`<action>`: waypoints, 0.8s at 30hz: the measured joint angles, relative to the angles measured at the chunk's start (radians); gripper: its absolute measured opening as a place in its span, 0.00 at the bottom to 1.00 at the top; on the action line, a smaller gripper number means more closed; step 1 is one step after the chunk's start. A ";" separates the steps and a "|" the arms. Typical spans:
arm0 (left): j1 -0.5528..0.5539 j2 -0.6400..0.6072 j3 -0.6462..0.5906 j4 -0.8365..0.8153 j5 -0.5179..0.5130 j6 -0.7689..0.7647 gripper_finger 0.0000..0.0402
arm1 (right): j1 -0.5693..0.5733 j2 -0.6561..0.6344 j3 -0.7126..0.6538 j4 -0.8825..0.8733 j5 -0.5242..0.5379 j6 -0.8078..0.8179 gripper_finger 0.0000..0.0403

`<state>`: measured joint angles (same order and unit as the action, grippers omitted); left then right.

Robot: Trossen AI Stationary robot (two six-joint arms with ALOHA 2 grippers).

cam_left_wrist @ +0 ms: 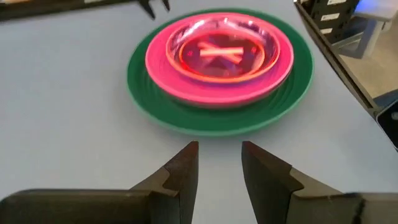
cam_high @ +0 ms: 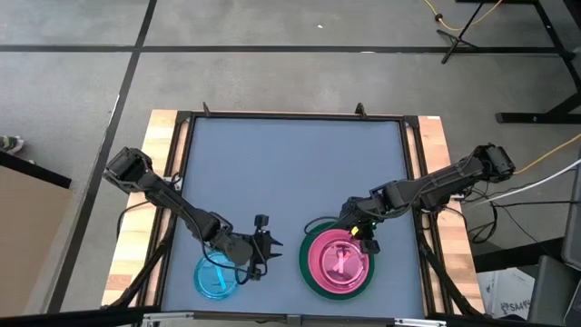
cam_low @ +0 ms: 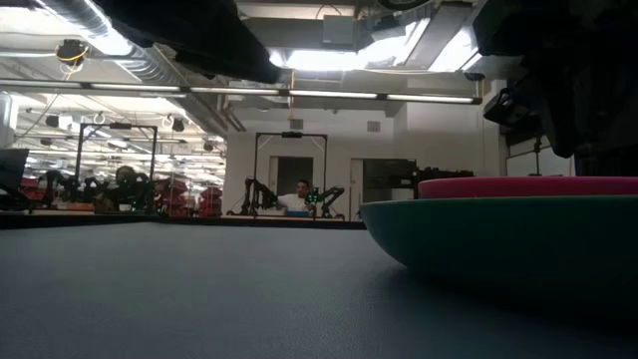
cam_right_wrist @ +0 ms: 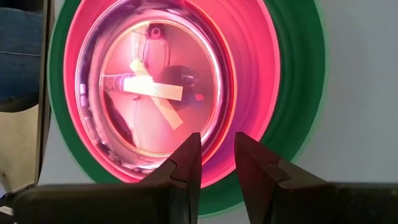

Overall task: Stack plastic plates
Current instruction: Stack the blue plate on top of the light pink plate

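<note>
Plates [cam_high: 339, 263] stacked; right gripper [cam_high: 365, 230] hovers above.

Two dark jointed arms, left gripper [cam_left_wrist: 219, 163] and right gripper [cam_right_wrist: 216, 155] showing blocky black fingers with stepped inner edges, thin black cables trailing along links

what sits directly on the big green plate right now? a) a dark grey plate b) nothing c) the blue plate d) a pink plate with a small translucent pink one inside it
d: the green plate carries an opaque pink plate, and a small translucent pink plate lies in that one, while the blue plate lies apart on the table by the left tool.
</note>
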<state>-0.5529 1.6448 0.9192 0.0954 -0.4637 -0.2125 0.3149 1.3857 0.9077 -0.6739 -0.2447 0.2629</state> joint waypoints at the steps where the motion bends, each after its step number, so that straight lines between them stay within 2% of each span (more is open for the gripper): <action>1: 0.000 -0.010 0.000 -0.023 0.001 -0.020 0.29 | 0.000 0.000 0.000 0.000 0.001 0.000 0.22; 8: 0.000 -0.117 0.000 -0.279 0.033 -0.249 0.29 | 0.000 0.000 0.000 0.000 0.001 0.000 0.22; 16: 0.000 -0.194 0.000 -0.652 0.263 -0.571 0.29 | 0.000 0.000 0.000 0.000 0.002 0.000 0.22; 20: -0.013 -0.189 0.000 -0.790 0.374 -0.660 0.29 | 0.000 0.000 0.000 -0.001 0.026 0.000 0.22; 24: -0.031 -0.185 0.000 -0.893 0.407 -0.703 0.29 | -0.001 0.000 0.000 -0.001 0.045 -0.001 0.22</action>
<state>-0.5836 1.4593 0.9192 -0.7973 -0.0563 -0.9154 0.3141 1.3857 0.9077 -0.6746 -0.1995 0.2622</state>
